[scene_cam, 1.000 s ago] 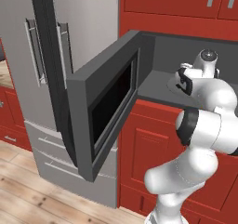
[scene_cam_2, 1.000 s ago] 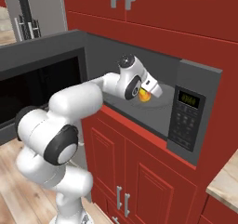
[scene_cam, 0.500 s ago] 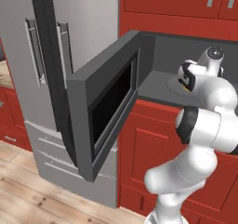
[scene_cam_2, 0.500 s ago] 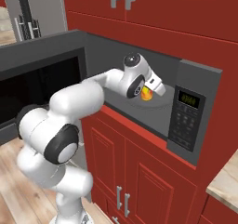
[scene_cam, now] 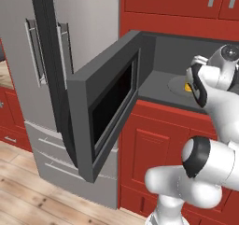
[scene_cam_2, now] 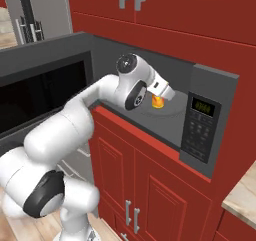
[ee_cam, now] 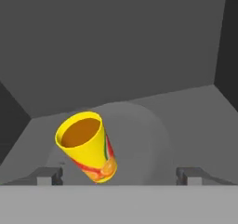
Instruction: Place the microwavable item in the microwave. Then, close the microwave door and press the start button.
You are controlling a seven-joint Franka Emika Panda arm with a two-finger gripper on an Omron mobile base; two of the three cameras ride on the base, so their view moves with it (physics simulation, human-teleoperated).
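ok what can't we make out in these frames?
- Cup base: right base view, it shows below the hand; hand view, it shows just above the gripper body, but resting or mid-tip is unclear.
- Keypad labels: too small, start button not identifiable.
- Gripper fingers: mostly cut off.

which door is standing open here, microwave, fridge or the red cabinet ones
The microwave door, the grey-framed one with the black glass window, swung out to the left. The fridge doors and the red cabinet doors are shut flat.
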